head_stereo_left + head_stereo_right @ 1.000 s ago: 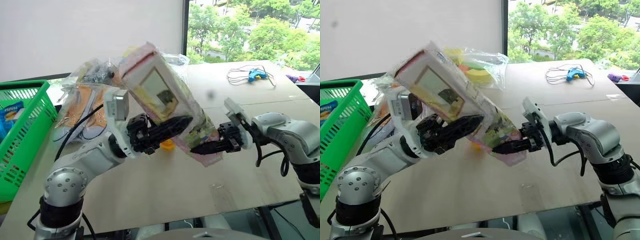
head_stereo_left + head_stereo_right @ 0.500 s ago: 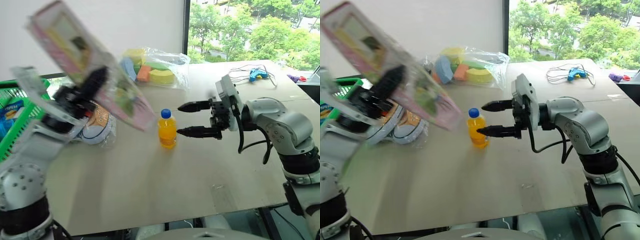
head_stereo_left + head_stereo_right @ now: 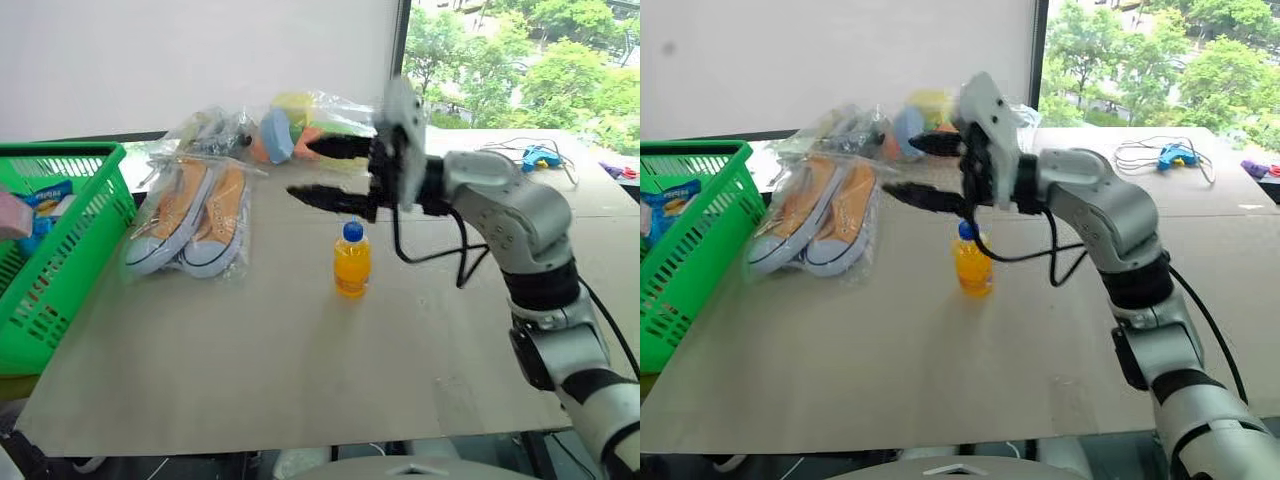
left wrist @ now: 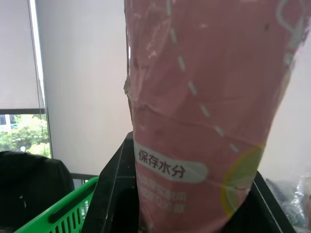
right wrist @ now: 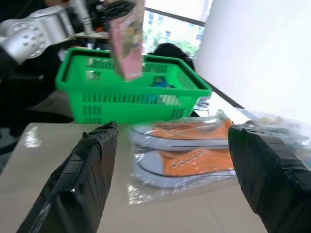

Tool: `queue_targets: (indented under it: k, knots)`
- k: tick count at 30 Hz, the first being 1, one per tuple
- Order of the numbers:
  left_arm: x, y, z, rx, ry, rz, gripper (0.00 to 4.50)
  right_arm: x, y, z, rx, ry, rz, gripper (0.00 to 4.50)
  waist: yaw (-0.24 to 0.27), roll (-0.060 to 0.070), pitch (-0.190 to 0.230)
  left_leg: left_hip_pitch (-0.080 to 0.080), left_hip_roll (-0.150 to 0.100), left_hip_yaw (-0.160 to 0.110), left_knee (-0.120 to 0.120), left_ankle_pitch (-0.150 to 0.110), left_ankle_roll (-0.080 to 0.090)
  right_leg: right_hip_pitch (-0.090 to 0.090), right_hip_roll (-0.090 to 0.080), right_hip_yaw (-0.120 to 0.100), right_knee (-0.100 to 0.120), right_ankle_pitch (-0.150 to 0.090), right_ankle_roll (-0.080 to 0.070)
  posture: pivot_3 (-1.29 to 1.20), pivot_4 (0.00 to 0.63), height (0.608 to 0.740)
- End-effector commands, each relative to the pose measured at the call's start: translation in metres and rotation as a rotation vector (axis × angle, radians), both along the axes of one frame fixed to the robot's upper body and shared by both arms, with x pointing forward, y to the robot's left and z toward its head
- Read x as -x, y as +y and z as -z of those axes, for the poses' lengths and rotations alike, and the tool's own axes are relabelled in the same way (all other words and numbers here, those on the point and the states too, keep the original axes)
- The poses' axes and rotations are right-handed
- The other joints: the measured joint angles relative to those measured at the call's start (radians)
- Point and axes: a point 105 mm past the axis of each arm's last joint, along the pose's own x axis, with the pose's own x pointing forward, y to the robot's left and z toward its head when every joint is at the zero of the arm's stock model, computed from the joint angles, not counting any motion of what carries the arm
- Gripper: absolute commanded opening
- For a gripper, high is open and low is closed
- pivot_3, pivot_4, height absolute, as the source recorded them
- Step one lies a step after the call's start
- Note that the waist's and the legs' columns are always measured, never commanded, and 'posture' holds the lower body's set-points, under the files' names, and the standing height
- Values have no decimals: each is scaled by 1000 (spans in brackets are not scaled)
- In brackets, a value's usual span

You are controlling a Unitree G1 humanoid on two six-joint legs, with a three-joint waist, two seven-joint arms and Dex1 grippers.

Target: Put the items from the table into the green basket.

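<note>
— The pink packet [image 5: 127,39] is up over the green basket [image 5: 131,92], hanging upright above its open top, with the left gripper [image 5: 104,7] pinched tight on its upper end. The left wrist view has the wrapper clamped between the black fingers.

— So it's the drop-off step?

— I'd say so. The packet isn't inside yet. The next move is to lower it past the rim and let go; it's long, so it may need tilting to lie flat beside the blue pack [image 3: 45,195] already in there.

— And the other arm?

— The right gripper [image 3: 325,170] is reaching across the table [image 3: 300,360], fingers spread wide and empty, above and just behind the orange bottle [image 3: 351,262], which stands upright with its blue cap on.

— What's left?

— The bagged orange sneakers [image 3: 190,215] lie beside the basket, the bag of foam blocks [image 3: 290,125] behind them. My guess is the right gripper goes for one of those, but I can't tell which.
</note>
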Motion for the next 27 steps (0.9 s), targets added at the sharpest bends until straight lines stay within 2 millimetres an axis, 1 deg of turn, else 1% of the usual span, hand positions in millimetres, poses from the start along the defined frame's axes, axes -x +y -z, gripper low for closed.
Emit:
queue_targets:
  k: [1, 4, 6, 7, 8, 9, 10, 12, 13, 14, 15, 16, 17, 19, 20, 21, 23, 24, 26, 27]
  knots:
    - [4, 11, -20, -94, -3, -35, 1632, -6, 11, -6, 29, -44, -12, 3826, -4, -7, -4, 0, 1, -1, -1, 0, 0, 0, 0, -1, 0, 0, 1, 140, 0, 740]
    - [5, 21, -18, -94, 10, -58, 1632, -6, 14, -6, 34, -63, -32, 3826, -8, -10, -6, 0, 1, -6, -2, -1, -1, 0, 0, -2, 0, 1, 1, 142, 0, 740]
    - [6, 29, -15, -108, 40, -93, 1632, 5, 17, -17, -28, -83, -116, 3826, -9, -12, -8, -5, 0, -9, -1, -1, -1, -4, -1, -3, 0, 1, 1, 144, 0, 740]
    - [9, 35, -13, -107, 61, -127, 1632, 10, 17, -18, -33, -99, -149, 3826, -11, -13, -8, -8, -1, -9, -1, -1, -1, -7, -2, -4, 1, 1, 1, 148, 0, 740]
    - [12, 43, -7, -98, 103, -174, 1632, 12, 17, -18, -25, -114, -163, 3826, -14, -13, -9, -14, -1, -12, 1, 0, -3, -12, -2, -6, 2, 2, 0, 148, 0, 740]
    - [15, 49, -3, -98, 132, -209, 1632, 14, 16, -16, -12, -121, -173, 3826, -16, -13, -9, -17, -1, -13, 1, 3, -7, -15, -2, -8, 3, 2, 0, 150, 0, 740]
    - [17, 53, 1, -89, 146, -223, 1632, 15, 16, -14, -1, -122, -182, 3826, -19, -13, -9, -19, -1, -15, 1, 3, -8, -17, -2, -10, 4, 2, 0, 152, 0, 740]
    - [19, 56, 9, -57, 172, -197, 1632, 18, 17, -12, 12, -131, -199, 3826, -25, -13, -9, -20, -1, -15, 0, 2, -8, -18, -4, -13, 5, 2, 0, 157, 0, 740]
    - [23, 61, 12, -20, 164, -219, 1632, 18, 16, -11, 17, -135, -205, 3826, -27, -13, -9, -20, -1, -15, 0, 2, -7, -18, -5, -15, 5, 2, 0, 157, 0, 740]
    - [26, 64, 13, 0, 159, -234, 2163, 19, 16, -10, 22, -138, -209, 3882, -28, -13, -9, -20, -1, -16, 0, 1, -5, -19, -6, -16, 5, 2, -1, 159, 0, 740]
    - [26, 63, 10, -18, 154, -235, 2425, 20, 15, -8, 27, -140, -212, 3882, -28, -13, -9, -20, -1, -16, 0, 1, -5, -19, -6, -17, 6, 2, -1, 159, 0, 740]
    - [22, 57, 5, -53, 146, -212, 2851, 20, 13, -7, 33, -142, -212, 3882, -29, -13, -9, -20, -1, -16, 0, 1, -5, -19, -6, -17, 6, 2, -1, 166, 0, 740]
    - [14, 45, -2, -96, 129, -157, 3307, 19, 10, -5, 37, -142, -208, 3882, -28, -15, -10, -20, -1, -16, 0, 1, -5, -19, -6, -17, 6, 2, -1, 172, 0, 740]
    - [-8, 11, -12, -161, 109, -17, 4329, 17, 3, -1, 43, -138, -190, 3882, -21, -16, -10, -20, -1, -17, 1, 1, -5, -19, -6, -18, 7, 3, -1, 174, 0, 740]
    - [-25, -23, -17, -131, 74, 131, 4472, 15, -5, 2, 45, -126, -167, 3882, -15, -16, -11, -21, -2, -20, 1, 1, -6, -18, -9, -18, 7, 3, -2, 175, 0, 740]
    - [-38, -59, -18, -98, 63, 281, 4472, 13, -13, 5, 47, -116, -145, 3882, -7, -16, -11, -21, -2, -20, 2, 2, -6, -18, -9, -18, 7, 3, -2, 175, 0, 740]
    - [-46, -112, -13, -62, 93, 487, 4472, 12, -23, 9, 49, -104, -120, 3882, 5, -17, -12, -21, -3, -20, 2, 2, -6, -16, -13, -20, 7, 3, -2, 166, 0, 740]
    - [-45, -137, -8, -48, 109, 601, 4472, 13, -28, 9, 48, -101, -115, 3882, 3, -17, -12, -21, -3, -18, 3, 2, -6, -16, -16, -22, 9, 3, -2, 162, 0, 740]
    - [-32, -190, -3, 38, 97, 888, 4472, 16, -39, 12, 53, -93, -103, 3882, -6, -17, -12, -19, -3, -16, 3, 2, -6, -16, -16, -21, 10, 3, -2, 139, 0, 740]
    - [-25, -217, 14, 59, 149, 1022, 4472, 13, -52, 21, 97, -97, -61, 3882, -11, -17, -13, -18, -3, -14, 3, 2, -6, -16, -16, -20, 11, 3, -2, 115, 0, 740]
